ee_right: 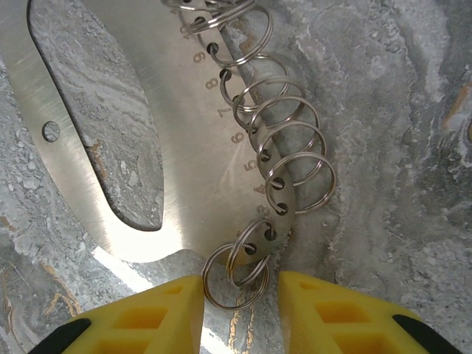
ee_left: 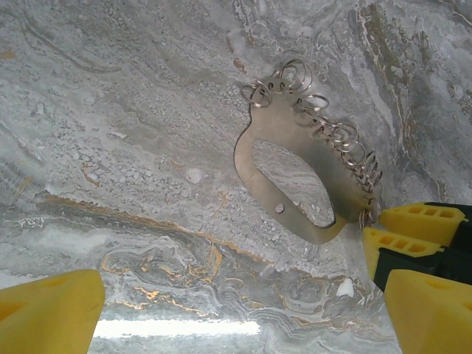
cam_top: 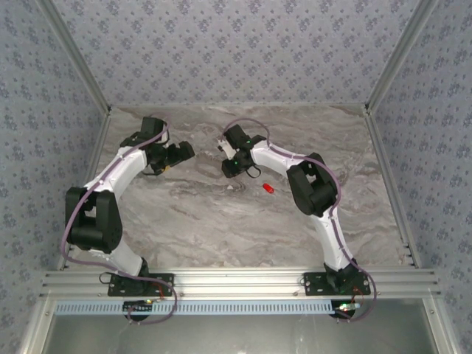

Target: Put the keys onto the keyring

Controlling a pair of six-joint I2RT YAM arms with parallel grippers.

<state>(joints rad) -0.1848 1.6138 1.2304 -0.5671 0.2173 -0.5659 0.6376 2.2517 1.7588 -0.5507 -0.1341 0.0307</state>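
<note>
My right gripper point(ee_right: 240, 284) is half-spread, straddling the keyring's point(ee_right: 177, 184) near end and pinching nothing. Its long axis runs away ahead. 1 red key point(cam_top: 268, 189) lies beside my right forearm. My left gripper point(cam_top: 179, 153) is spread wide.

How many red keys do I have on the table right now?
1. The red key lies by itself on the marble table, a little to the right of the right pincer in the top view. Others may be hidden from view.
</note>
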